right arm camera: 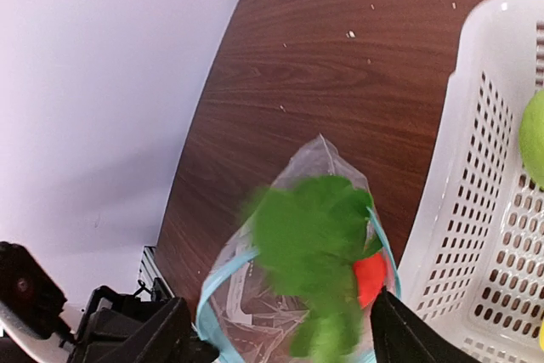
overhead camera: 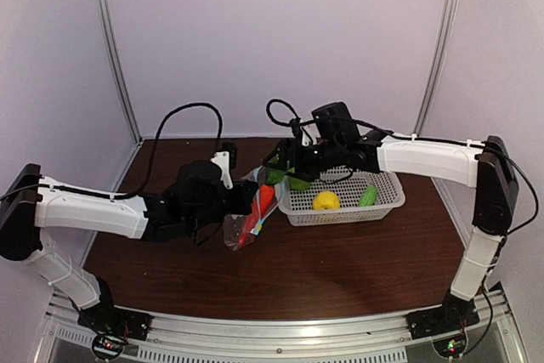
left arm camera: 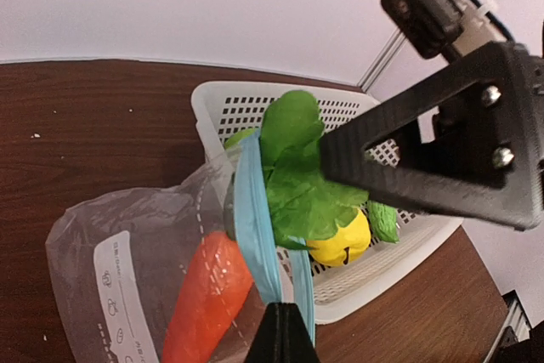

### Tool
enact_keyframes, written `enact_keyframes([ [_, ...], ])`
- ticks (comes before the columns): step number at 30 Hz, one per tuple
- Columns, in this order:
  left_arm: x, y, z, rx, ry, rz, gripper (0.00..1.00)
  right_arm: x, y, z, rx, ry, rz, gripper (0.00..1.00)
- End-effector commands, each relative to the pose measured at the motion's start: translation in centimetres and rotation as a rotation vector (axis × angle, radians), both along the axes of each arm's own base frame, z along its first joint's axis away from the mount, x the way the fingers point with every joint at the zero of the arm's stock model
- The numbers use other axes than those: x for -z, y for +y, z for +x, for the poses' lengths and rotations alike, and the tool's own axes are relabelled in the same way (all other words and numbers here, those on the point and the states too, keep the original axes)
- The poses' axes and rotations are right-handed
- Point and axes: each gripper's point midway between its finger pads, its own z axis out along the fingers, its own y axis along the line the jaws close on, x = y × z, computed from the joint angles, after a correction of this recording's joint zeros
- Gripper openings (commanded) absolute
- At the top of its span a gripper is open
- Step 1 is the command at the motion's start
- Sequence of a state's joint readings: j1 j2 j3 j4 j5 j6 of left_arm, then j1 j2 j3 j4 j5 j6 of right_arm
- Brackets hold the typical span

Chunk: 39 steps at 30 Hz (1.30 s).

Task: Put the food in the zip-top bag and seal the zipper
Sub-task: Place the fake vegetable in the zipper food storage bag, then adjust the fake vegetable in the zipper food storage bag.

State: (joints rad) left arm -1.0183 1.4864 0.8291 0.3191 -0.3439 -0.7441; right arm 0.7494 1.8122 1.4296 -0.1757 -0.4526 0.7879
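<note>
Pinching the teal zipper (left arm camera: pixel 253 227) with the left fingers (left arm camera: pixel 280 337), clenched on the near lip of the zip-top bag (left arm camera: pixel 93 235) and holding its mouth up toward the basket (overhead camera: pixel 340 215). Cannot tell whether the bag's lower end rests on the desk (overhead camera: pixel 340 265).

Over that mouth, nothing gripped by the right fingers (right arm camera: pixel 408 342): released and spread well apart on either side of the greenery.

Can see the carrot (left arm camera: pixel 208 295) point-down inside the clear plastic, with its leafy top (left arm camera: pixel 297 176) poking out past the zipper.

Judging by that, about a quarter of the loading done: one piece of four in. Left to bag:
- the lemon (overhead camera: pixel 325 201)
- the green oblong vegetable (overhead camera: pixel 367 196)
- the apple (right arm camera: pixel 535 138)

All three lying in the white perforated basket just beside the bag. After that, likely tucking the leaves below the strip and pressing the zipper shut along its length; not yet begun, with the mouth gaping.

Beneath everything, a dark brown wood-grain desk with a few pale specks. Around it, plain pale walls (overhead camera: pixel 280 40), with slim metal rails (overhead camera: pixel 115 48) in the back corners.
</note>
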Motion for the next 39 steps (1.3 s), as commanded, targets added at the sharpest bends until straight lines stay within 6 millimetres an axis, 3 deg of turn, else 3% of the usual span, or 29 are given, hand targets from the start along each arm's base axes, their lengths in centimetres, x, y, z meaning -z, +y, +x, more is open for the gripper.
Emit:
enact_keyframes([
  [1,-1.8,1.2,-0.2,-0.010,-0.066,0.029,0.00,-5.2,-2.1,-0.2,-0.081,-0.222,-0.037,0.72],
  [6,-2.8,2.4,-0.6,-0.029,-0.080,0.027,0.00,-3.3,-4.0,0.0,-0.067,-0.262,-0.165,0.69],
  [8,-3.2,2.7,-0.7,-0.033,-0.080,0.008,0.00,-2.3,-4.0,-0.2,-0.068,-0.243,-0.173,0.62],
  [10,-3.5,3.0,-0.9,-0.037,-0.079,-0.012,0.00,-1.7,-3.4,-0.5,-0.089,-0.249,-0.177,0.58],
  [15,-3.9,2.9,-1.3,-0.018,-0.080,-0.051,0.00,-1.2,-1.3,-0.9,-0.141,-0.296,-0.212,0.57],
  [25,-3.5,2.4,-1.6,0.007,-0.077,-0.070,0.00,3.6,0.8,2.4,-0.119,-0.331,-0.394,0.53],
  [27,-3.1,2.5,-1.5,-0.001,-0.063,-0.066,0.00,3.6,1.3,2.8,-0.166,-0.362,-0.420,0.57],
  [30,-2.6,2.9,-1.3,-0.026,-0.052,-0.044,0.00,0.2,2.0,1.6,-0.352,-0.451,-0.365,0.67],
  [33,-2.2,3.9,-1.0,-0.067,-0.041,0.006,0.00,-3.4,-1.1,0.5,-0.472,-0.504,-0.358,0.85],
  [36,-1.8,4.6,-1.0,-0.083,-0.033,0.023,0.00,-5.9,-5.4,-0.2,-0.534,-0.509,-0.330,0.96],
  [39,-1.6,5.2,-1.1,-0.088,-0.027,0.025,0.00,-6.2,-10.3,-0.5,-0.600,-0.510,-0.352,0.94],
])
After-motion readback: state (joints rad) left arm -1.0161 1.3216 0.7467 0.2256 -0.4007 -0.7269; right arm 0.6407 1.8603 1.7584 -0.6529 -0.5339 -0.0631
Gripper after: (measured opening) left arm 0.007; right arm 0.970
